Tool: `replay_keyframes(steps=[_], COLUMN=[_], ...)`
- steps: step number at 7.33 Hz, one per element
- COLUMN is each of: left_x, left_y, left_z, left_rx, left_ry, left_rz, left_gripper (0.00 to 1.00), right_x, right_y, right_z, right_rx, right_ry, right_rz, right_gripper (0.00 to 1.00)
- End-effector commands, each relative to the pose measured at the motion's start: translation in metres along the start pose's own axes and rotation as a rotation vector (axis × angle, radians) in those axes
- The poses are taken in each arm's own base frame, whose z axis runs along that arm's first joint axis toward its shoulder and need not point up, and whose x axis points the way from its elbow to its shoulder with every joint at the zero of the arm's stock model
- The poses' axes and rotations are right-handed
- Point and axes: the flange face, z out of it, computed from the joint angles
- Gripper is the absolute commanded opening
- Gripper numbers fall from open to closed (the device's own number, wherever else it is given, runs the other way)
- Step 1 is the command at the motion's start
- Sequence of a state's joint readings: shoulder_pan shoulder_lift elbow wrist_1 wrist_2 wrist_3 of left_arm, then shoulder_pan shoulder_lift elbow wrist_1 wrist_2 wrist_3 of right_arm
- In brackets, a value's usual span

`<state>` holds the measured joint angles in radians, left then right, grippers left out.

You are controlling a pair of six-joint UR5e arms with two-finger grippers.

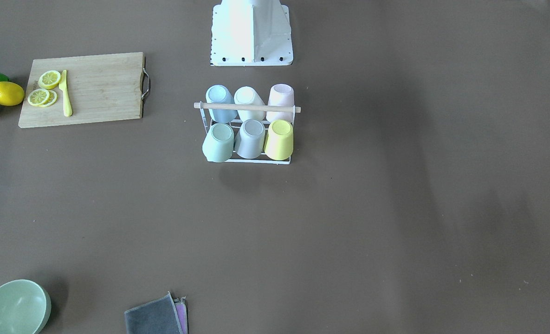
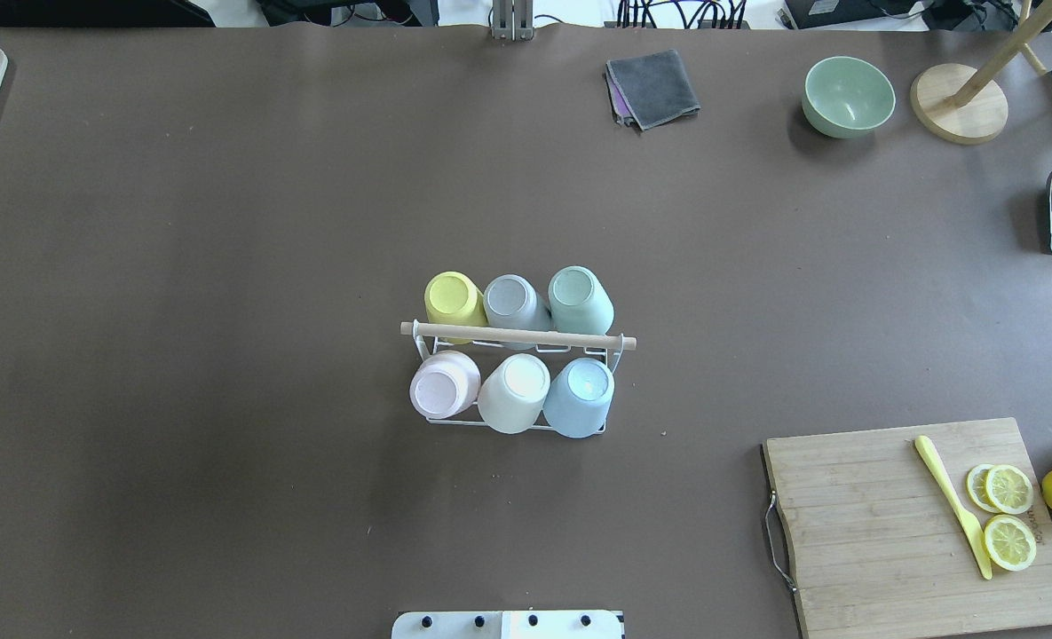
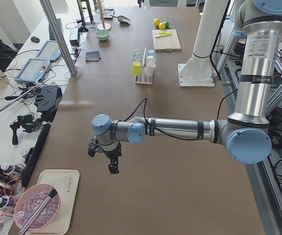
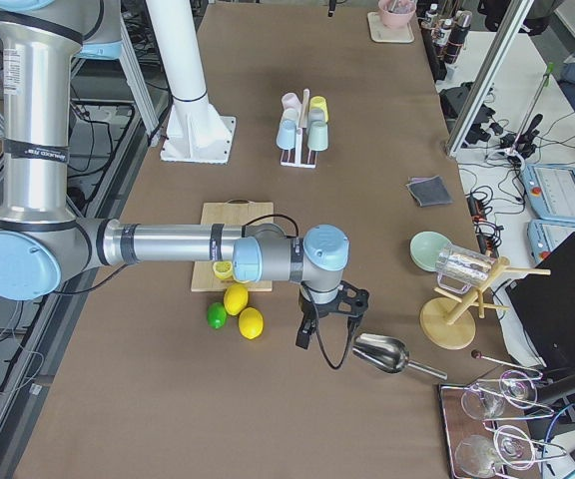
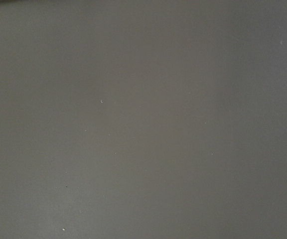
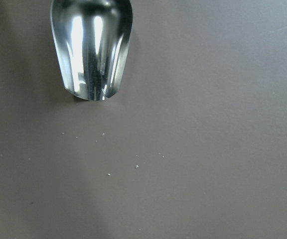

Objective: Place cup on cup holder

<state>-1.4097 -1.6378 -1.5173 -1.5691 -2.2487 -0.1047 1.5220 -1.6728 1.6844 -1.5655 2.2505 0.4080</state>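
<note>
The left claw [image 3: 112, 164] hangs low over bare table [image 2: 224, 266] at one end. The right claw [image 4: 317, 334] hangs at the other end, just beside a metal scoop [image 4: 382, 351]. Both claws are wide open, and I see no cup in either one.

The cup holder [image 2: 518, 337] stands well apart from both claws, about midway between them. It carries six upturned cups. A yellow cup [image 2: 454, 300], grey cup [image 2: 513, 302] and green cup [image 2: 579, 297] are on one side of the rod handle. A pink cup [image 2: 444, 386], cream cup [image 2: 515, 393] and blue cup [image 2: 581, 397] are on the other.

No loose cup lies near either claw, so the placing looks finished to me, with nothing left to load.
</note>
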Motion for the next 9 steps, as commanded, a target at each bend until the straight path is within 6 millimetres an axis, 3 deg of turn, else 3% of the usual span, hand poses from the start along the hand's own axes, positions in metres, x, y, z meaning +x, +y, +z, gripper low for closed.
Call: replay_keyframes(steps=[1,2,3,4,7,9], left_x=[-0.045,-0.061,-0.059,-0.059,-0.06,-0.072], left_y=[0.025,0.057,0.093,0.108,0.1,0.099], left_z=[-0.055,-0.073,-0.073,-0.07,-0.066,-0.05], left_rx=[0.11,0.149,0.156,0.149,0.141,0.14], left_ry=[0.057,0.124,0.119,0.118,0.12,0.118], left_rz=[-0.086,-0.123,-0.128,-0.14,-0.142,-0.138], left_gripper=[0.98,0.98,0.98,0.98,0.98,0.98], right_x=[0.029,0.033,0.036,0.035,0.049,0.054], right_y=[0.007,0.011,0.017,0.017,0.028,0.024], right_z=[0.004,-0.007,-0.004,-0.005,0.003,0.01], right_rx=[-0.005,0.005,-0.002,0.0,-0.021,-0.03], right_ry=[0.002,-0.027,-0.031,-0.038,-0.086,-0.083], right_rz=[0.044,-0.027,-0.115,-0.22,-0.24,-0.238], right_gripper=[1.0,1.0,1.0,1.0,1.0,1.0])
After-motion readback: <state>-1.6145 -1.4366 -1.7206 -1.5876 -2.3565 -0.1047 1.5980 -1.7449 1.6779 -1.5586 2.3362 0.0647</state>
